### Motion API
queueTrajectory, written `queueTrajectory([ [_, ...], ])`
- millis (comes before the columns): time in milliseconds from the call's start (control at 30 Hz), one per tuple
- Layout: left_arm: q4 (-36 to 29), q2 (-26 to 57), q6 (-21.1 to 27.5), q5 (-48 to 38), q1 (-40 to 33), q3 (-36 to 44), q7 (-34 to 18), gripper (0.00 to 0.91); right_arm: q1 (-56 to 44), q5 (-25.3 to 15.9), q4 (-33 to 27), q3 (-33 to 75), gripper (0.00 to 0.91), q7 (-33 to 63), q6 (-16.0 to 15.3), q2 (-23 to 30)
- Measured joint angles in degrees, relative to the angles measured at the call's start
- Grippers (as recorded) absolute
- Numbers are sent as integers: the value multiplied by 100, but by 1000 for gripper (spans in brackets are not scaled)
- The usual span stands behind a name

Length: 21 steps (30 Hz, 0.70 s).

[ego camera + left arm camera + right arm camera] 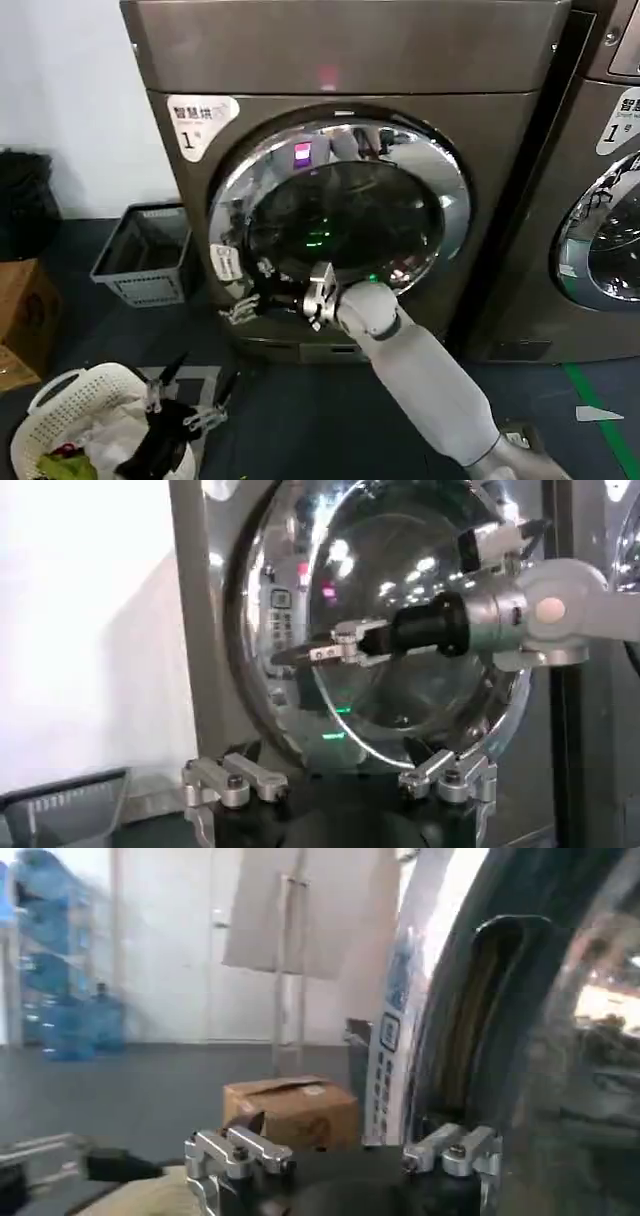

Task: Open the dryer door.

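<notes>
Above dark flooring, the right hand reaches, fingers parted, at the dryer door edge.

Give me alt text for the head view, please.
The right pincer reaches to the lower left edge of the dryer door, a chrome ring around dark glass. The left pincer hangs low over a white laundry basket on the floor.

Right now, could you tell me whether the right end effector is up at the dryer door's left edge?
Yes, in the head view the right end effector sits at the lower left edge of the dryer door.
</notes>
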Motion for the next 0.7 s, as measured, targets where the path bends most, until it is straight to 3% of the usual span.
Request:
queueTrajectory([
  [333,-39,1,275,-281,-34,-451,148,907,-172,39,222,98,907,-496,236,-203],
  [700,-70,119,591,-813,-201,-1033,220,907,-310,346,399,219,907,-1380,249,-466],
])
